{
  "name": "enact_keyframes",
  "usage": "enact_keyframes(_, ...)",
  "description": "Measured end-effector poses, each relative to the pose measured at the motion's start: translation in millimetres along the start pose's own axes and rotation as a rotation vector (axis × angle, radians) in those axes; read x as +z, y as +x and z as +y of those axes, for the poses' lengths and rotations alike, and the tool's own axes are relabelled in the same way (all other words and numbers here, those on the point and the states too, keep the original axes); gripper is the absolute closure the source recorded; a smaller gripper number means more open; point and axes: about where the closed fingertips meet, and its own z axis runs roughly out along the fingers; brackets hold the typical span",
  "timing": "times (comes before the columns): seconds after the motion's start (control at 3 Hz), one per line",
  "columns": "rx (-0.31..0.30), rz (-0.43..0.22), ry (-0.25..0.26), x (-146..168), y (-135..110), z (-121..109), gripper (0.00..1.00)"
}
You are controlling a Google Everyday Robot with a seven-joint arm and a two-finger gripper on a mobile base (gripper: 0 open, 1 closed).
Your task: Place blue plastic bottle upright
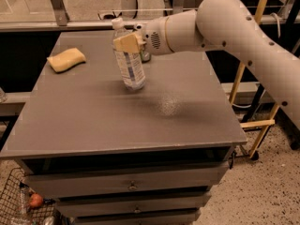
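Gripper (pixel 125 43) clamped on blue plastic bottle (pixel 131 72) near cap, btl slightly tilted, base prob. touching table (pixel 93 121).

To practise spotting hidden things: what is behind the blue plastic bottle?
The claw grips the blue plastic bottle near its top. Behind it, a dark object shows on the table; claw and bottle cover most of it, so its identity cannot be told.

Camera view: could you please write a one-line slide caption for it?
The gripper holds a slightly tilted bottle near its cap over a table, yellow sponge at far left.
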Motion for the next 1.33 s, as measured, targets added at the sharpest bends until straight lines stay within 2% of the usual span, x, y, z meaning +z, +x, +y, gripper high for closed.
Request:
enact_keyframes(1.0,0.000,0.000,0.000,-1.0,2.4,-0.5,1.00)
enact_keyframes(1.33,-0.066,0.036,0.004,-6.0,11.3,-2.1,1.00)
